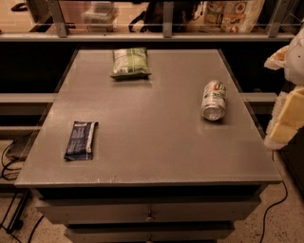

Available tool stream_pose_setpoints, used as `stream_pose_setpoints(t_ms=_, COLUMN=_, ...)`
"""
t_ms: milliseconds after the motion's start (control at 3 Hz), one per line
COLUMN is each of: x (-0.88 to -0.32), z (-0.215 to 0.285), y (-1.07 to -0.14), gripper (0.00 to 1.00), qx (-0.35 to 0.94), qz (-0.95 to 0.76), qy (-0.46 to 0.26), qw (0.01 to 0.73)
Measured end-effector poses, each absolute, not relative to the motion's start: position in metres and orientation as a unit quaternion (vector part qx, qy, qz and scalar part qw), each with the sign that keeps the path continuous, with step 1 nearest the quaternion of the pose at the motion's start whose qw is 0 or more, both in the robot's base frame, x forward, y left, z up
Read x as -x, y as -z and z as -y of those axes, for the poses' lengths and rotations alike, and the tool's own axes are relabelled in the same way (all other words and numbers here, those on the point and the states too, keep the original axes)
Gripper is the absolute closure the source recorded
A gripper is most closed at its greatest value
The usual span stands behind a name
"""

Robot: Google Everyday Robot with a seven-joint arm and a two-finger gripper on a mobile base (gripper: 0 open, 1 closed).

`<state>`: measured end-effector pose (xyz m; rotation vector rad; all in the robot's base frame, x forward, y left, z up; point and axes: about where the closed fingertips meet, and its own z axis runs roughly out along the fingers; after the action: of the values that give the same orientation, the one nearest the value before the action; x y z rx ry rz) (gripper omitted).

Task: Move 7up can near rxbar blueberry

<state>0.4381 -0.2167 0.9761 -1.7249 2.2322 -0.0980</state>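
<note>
Grey table [152, 133]: 7up can [213, 100] on side, rxbar blueberry [81, 140] well apart; tool [286, 116] at rt edge, state unclear

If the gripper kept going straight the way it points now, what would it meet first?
The gripper, at the right picture edge, seems to point down-left, so it would probably meet the right rim of the grey table first, not the lying silver-and-green 7up can. Depth is unclear.

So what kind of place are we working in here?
Probably an office snack area: grey drawer table, snack packages behind a railing, loose floor cables. The hand is at the right edge.
</note>
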Motion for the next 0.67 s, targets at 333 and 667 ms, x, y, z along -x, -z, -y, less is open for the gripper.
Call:
stream_pose_setpoints(t_ms=333, x=-0.4381, z=0.2167, y=-0.9761, gripper=0.00, qx=0.603, qz=-0.781, qy=0.034, qw=0.159)
stream_pose_setpoints(t_ms=667, x=-0.4455, z=0.2109, y=-0.9699, gripper=0.00, qx=0.607, qz=-0.773, qy=0.005, qw=0.187)
